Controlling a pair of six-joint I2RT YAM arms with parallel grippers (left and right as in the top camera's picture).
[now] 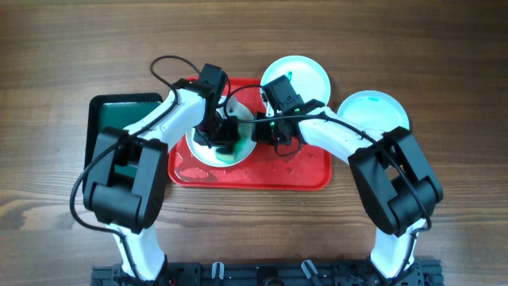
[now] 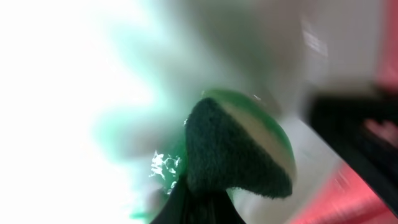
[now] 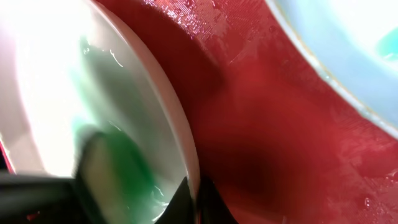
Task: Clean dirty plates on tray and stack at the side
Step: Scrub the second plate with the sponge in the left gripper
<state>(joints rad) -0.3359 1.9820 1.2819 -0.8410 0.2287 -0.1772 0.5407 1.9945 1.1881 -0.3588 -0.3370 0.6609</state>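
A white plate (image 1: 208, 152) with a teal-green smear lies on the left of the red tray (image 1: 305, 173). My left gripper (image 1: 225, 135) is shut on a green sponge (image 2: 239, 149) and presses it onto that plate. My right gripper (image 1: 266, 127) is shut on the plate's right rim (image 3: 180, 130), one finger on each side. A second plate (image 1: 305, 75) lies at the tray's back edge, partly off it. A third plate (image 1: 373, 111) lies on the table to the right, with a faint teal mark.
A dark green tray with a black rim (image 1: 107, 123) lies left of the red tray. Water drops wet the red tray's floor (image 3: 298, 137). Cables loop over the back of the tray.
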